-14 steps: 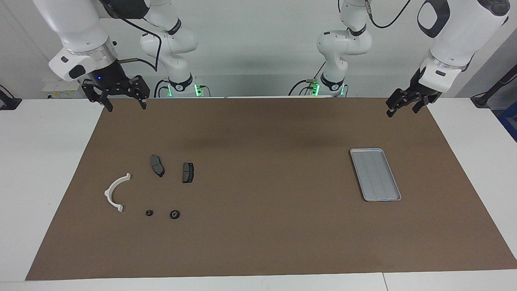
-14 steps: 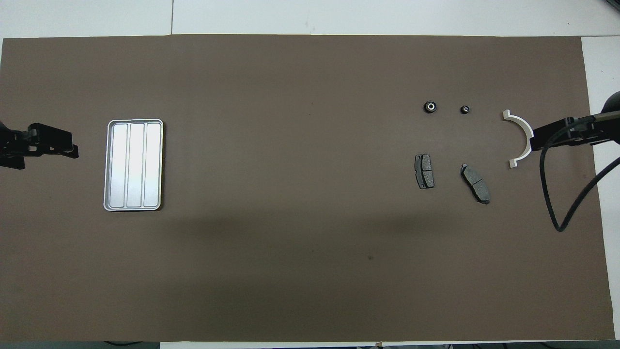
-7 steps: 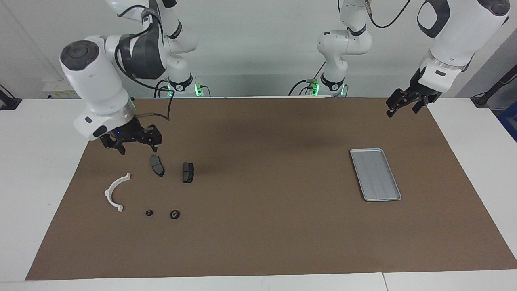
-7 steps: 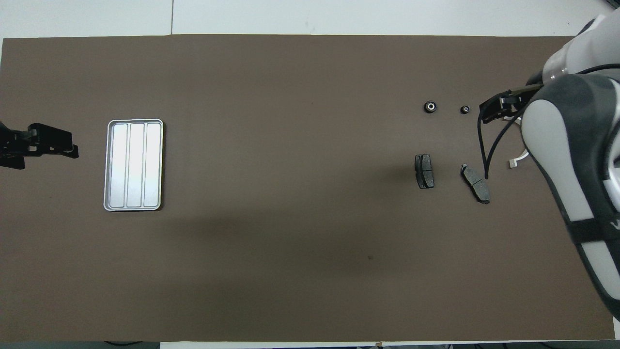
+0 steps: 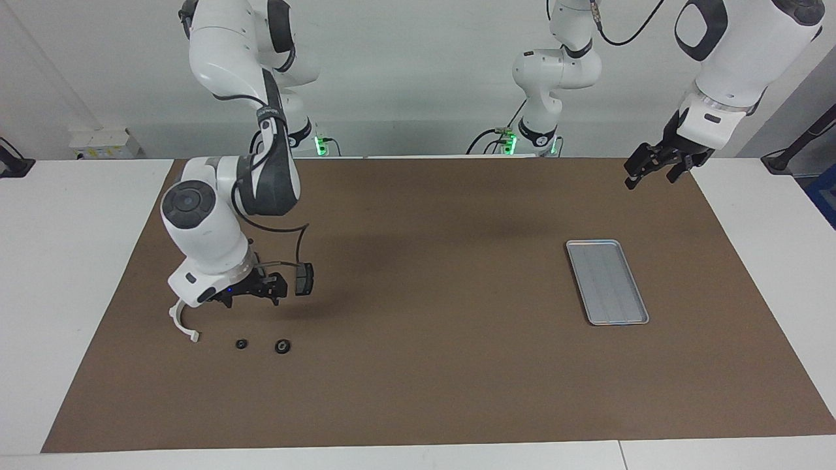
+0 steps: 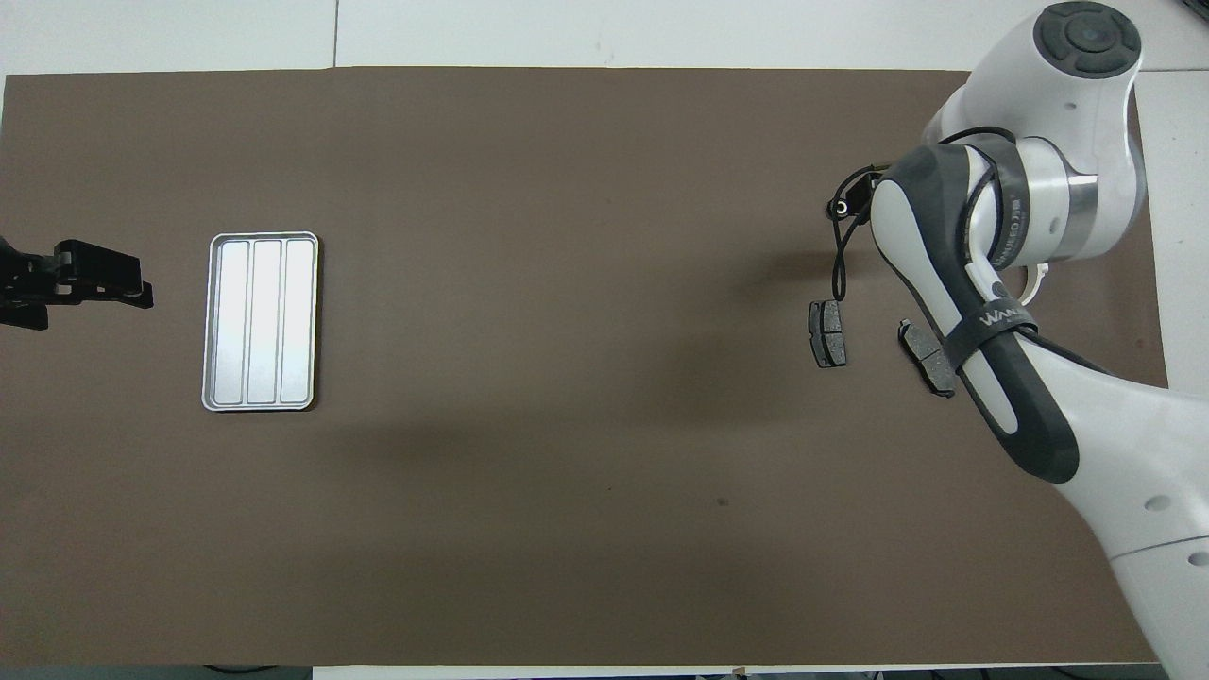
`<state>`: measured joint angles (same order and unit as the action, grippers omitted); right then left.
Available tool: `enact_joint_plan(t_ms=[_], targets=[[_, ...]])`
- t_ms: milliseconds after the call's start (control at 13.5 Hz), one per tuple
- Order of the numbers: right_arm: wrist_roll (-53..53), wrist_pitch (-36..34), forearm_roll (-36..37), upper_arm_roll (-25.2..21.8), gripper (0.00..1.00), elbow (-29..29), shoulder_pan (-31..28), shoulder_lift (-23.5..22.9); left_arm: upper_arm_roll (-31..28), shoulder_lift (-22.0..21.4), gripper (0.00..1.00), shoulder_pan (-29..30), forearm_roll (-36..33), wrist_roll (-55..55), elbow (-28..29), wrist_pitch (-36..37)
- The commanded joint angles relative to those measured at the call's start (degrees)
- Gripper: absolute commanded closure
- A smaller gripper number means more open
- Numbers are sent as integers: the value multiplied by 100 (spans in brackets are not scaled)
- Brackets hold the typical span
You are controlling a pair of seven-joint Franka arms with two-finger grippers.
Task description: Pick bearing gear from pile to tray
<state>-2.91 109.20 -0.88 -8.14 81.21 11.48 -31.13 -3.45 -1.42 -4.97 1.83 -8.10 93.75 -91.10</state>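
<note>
The pile lies toward the right arm's end of the mat: a white arc, a brake pad, and two small black rings, the smaller and the larger. My right gripper hangs low over the pile, open and holding nothing, between the arc and the brake pad. It hides a second brake pad in the facing view. From overhead the arm covers most of the arc and the smaller ring; the larger ring shows at its edge. The empty tray lies toward the left arm's end.
My left gripper waits, open, raised over the mat's short edge beside the tray. A brown mat covers the white table. The right arm's black cable loops over the pile.
The right arm has swung out from the mat's edge by the robots and come down over the pile, its gripper still open. The left arm, the parts and the tray have not moved.
</note>
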Motion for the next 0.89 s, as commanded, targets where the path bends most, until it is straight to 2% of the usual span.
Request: enact_joint_plan(t_ms=[0, 295, 591, 812], targets=[[-165, -57, -279, 268, 0, -737, -268, -586, 12, -96, 0, 22, -51, 10, 38, 84], [-349, 364, -307, 409, 4, -940, -365, -982, 12, -96, 0, 22, -51, 10, 38, 92], [-412, 505, -307, 445, 5, -1230, -374, -1369, 12, -96, 0, 22, -51, 10, 38, 92], [-464, 681, -281, 453, 7, -1231, -365, -1501, 12, -96, 0, 22, -51, 10, 38, 84]])
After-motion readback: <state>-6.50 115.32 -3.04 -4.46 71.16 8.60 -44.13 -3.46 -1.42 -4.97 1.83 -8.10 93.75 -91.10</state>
